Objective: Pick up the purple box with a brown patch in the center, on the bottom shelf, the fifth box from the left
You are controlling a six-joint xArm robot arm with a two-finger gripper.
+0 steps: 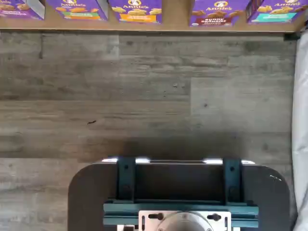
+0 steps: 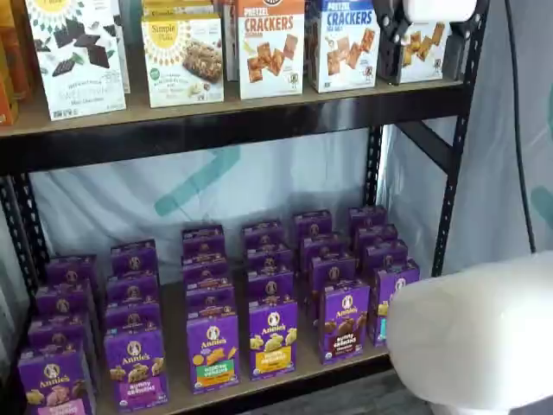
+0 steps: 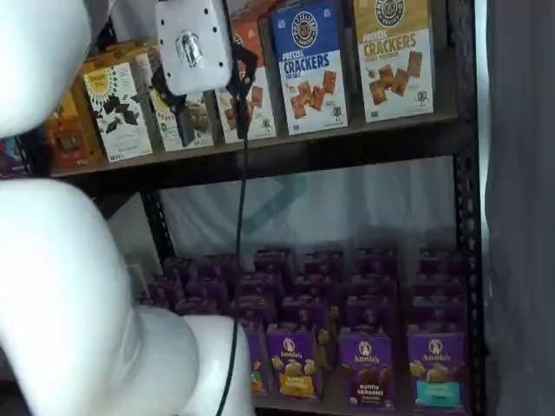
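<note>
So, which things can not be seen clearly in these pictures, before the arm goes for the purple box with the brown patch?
- Gripper: in a shelf view, two black fingers below the white body; whether a gap separates them cannot be told.
- Purple box: in the wrist view its upper part is cut off by the picture's edge.
- Purple box: small print is too small to read.
- Bottom shelf: its left part is hidden behind the white arm.

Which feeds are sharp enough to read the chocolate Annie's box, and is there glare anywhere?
Wrist view: purple box cropped, soft; glare streaks along the dark mount. Shelf views: label readable, dimmer and blurrier; the out-of-focus white arm hides the row's left end.
</note>
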